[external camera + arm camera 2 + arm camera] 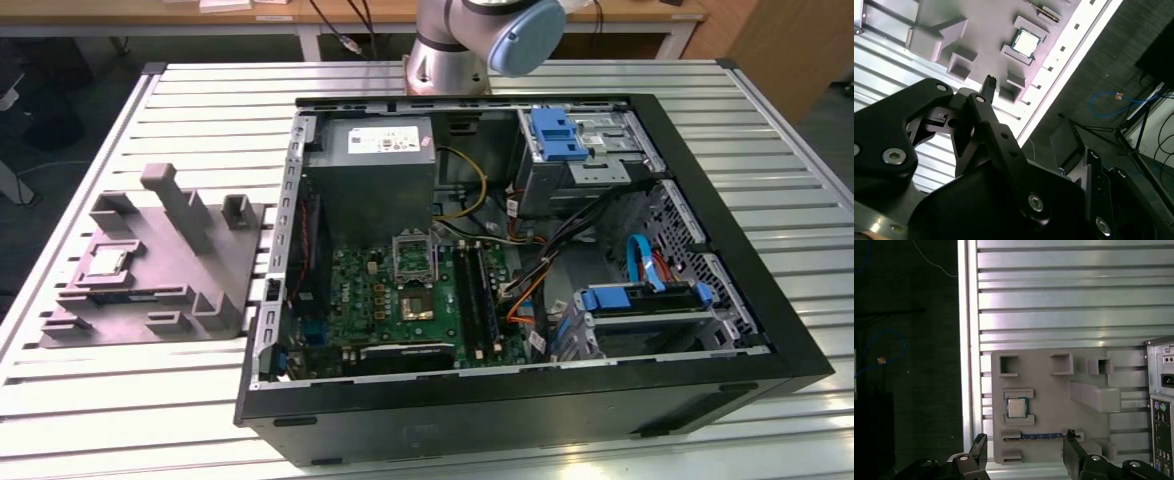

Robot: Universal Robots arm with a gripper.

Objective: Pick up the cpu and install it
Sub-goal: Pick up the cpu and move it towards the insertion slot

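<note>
The fingers (979,450) stand wide apart with nothing between them, held above the grey tray (1054,400) and well clear of it. No contact with any part is observed.

Beyond the fingertips lies the cpu (1017,407), flat in its own recess on the tray, silvery top upward; the second wrist view shows it the same way (1025,42). Raised lips bound it on two opposite sides and the other two are open. The closing line of the fingers appears to cross the open sides. A thin strip (1031,436) sits in a slot just beside the recess.

In the exterior view the tray (147,290) rests on the slatted worktop (200,100) to the view's left of the open computer case (534,400). The motherboard (400,290) and its socket (414,255) lie inside, well apart from the cpu (107,262). The socket's frame is open.

Assessment: the pick has not begun.

- A finger landing on a lip or on the strip would stop the descent.
- The chip is thin, so a shallow or skewed grip could tilt or drop it.
- A turned chip at the socket risks damaging the contacts.
</note>
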